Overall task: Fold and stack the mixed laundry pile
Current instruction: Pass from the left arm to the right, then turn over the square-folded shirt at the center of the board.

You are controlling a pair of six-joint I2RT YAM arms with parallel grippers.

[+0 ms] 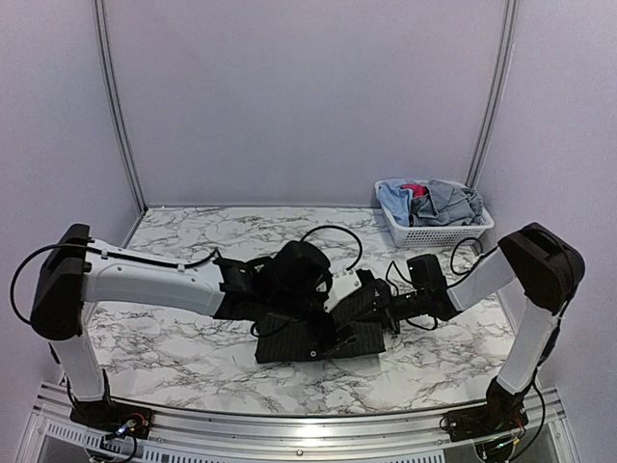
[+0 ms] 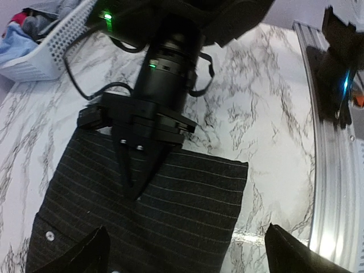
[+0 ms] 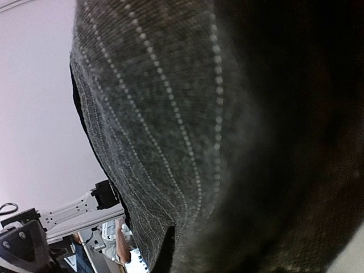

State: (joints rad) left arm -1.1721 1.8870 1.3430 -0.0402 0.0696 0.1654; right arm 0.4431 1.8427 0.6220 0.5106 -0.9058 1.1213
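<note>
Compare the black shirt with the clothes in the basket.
The shirt is black with pinstripes; the clothes are light blue and grey-blue, with a pink-red bit. The shirt lies flat in a rectangle on the table; the clothes sit crumpled in the basket. Both are soft garments.

The shirt (image 2: pixel 187 219) is black with thin pale pinstripes and a white button (image 2: pixel 49 235). The tabletop (image 1: pixel 183 359) is white marble veined in grey and black. The basket (image 1: pixel 439 234) is white lattice, and in it lie a light blue piece (image 1: pixel 393 203), a grey-blue piece (image 1: pixel 455 201) and a bright pink-red piece (image 1: pixel 413 188)
</note>
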